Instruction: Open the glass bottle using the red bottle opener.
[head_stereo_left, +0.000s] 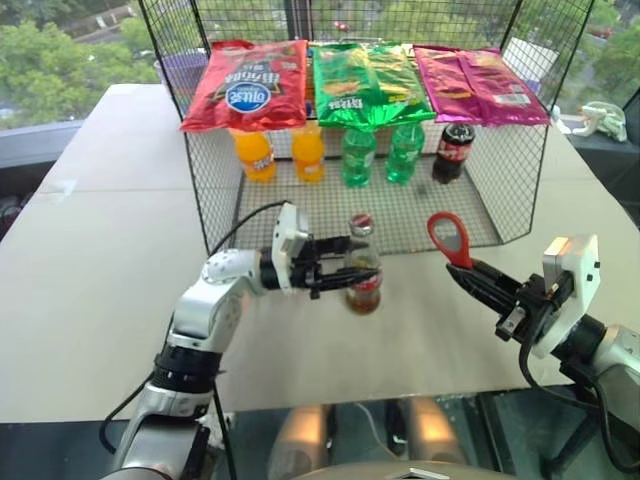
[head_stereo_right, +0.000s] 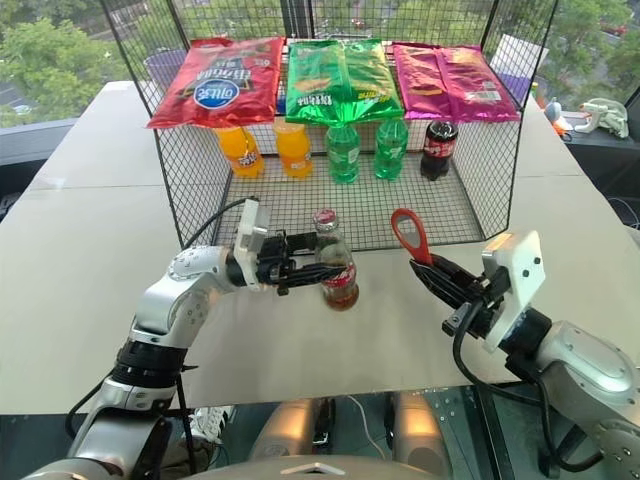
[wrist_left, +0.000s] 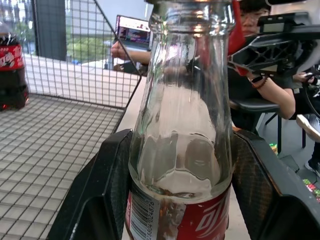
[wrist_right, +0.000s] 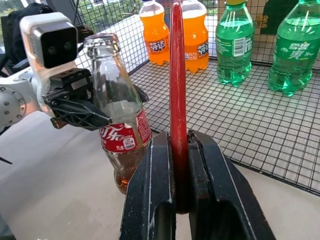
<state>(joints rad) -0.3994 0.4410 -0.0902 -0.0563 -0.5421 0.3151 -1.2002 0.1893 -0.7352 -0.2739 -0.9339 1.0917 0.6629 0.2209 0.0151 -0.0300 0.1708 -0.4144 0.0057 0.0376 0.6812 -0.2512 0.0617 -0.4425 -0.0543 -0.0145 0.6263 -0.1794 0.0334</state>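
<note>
Holding the glass bottle (head_stereo_left: 362, 268) upright just above or on the counter (head_stereo_left: 90, 270) is the left claw (head_stereo_left: 338, 272), its two black fingers closed around the body at the shoulder, right above the red label. The bottle sits near the counter's middle, in front of the wire rack (head_stereo_left: 400, 215) that carries the orange, green and dark plastic bottles. Its crown cap (head_stereo_left: 361, 222) looks to be on, though the head views are too small to settle whether the base rests on the counter or hangs a little clear of it.

The right claw (head_stereo_left: 478, 280) is clamped shut on the handle of the red bottle opener (head_stereo_left: 450, 238), ring head pointing up and tilted toward the bottle. Opener and bottle are near each other but apart; the ring stands beside the cap at about its height and not over it.

So both pick-ups look done, and the step in hand is moving the bottle with the left arm while the right holds the tool still. The next move calls for the right arm to carry the ring over the crown, seat its lip under the cap's edge, then lever upward while the left claw holds the bottle steady against the pry.
</note>
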